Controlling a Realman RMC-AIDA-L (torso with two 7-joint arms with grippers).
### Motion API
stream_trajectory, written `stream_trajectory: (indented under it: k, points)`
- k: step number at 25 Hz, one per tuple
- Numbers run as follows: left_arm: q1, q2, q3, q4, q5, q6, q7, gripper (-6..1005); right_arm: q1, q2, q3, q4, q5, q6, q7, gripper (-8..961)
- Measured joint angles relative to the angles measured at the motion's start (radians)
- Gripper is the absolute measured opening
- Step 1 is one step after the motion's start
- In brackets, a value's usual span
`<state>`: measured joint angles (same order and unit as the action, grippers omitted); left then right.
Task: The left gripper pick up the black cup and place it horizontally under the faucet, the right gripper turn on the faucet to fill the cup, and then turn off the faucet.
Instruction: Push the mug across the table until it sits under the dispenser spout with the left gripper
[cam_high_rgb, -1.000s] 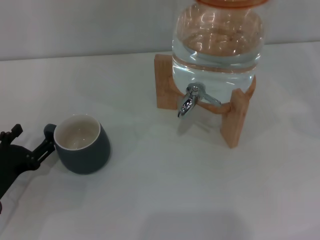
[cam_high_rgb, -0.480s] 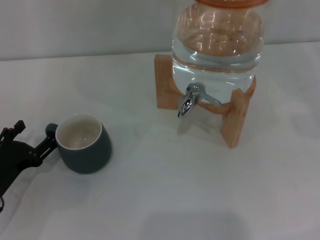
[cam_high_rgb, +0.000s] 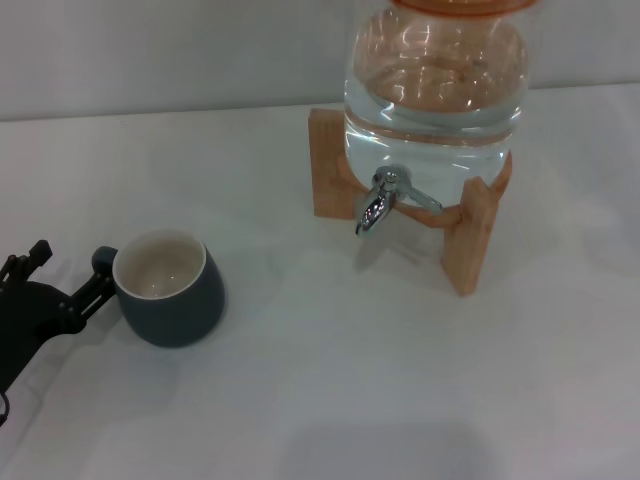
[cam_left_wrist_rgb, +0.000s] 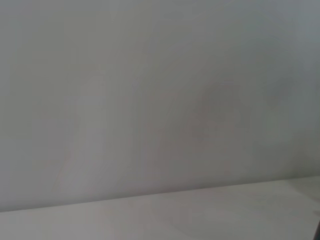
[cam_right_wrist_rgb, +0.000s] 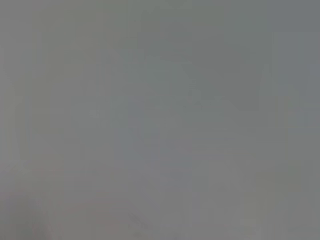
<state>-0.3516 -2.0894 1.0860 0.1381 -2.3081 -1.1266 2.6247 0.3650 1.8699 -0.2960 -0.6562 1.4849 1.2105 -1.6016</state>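
Black cup (cam_high_rgb: 170, 290) sitting upright on white bench (cam_high_rgb: 330, 390), low on robot's left, handle pointing toward left hand (cam_high_rgb: 62, 285). Left hand reaching in from left edge, one finger (cam_high_rgb: 90, 289) touching or just beside handle, other finger standing apart; seems spread open, holding nothing. Faucet (cam_high_rgb: 380, 202) sticking out of clear water jar (cam_high_rgb: 435, 85) on wooden stand (cam_high_rgb: 470, 240), well apart from cup. Right hand out of sight.
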Motion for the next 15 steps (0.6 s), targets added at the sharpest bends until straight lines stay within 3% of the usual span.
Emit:
stream_trajectory:
  k: [8,15]
  points:
    - [0.0,0.001,0.0,0.0,0.012,-0.001,-0.002,883,0.0,0.0,0.0,0.0,0.0,0.0,0.0,841]
    - [-0.001,0.004,0.003,0.001,0.017,-0.001,-0.008,631,0.002,0.0,0.0,0.0,0.0,-0.002,0.001,841]
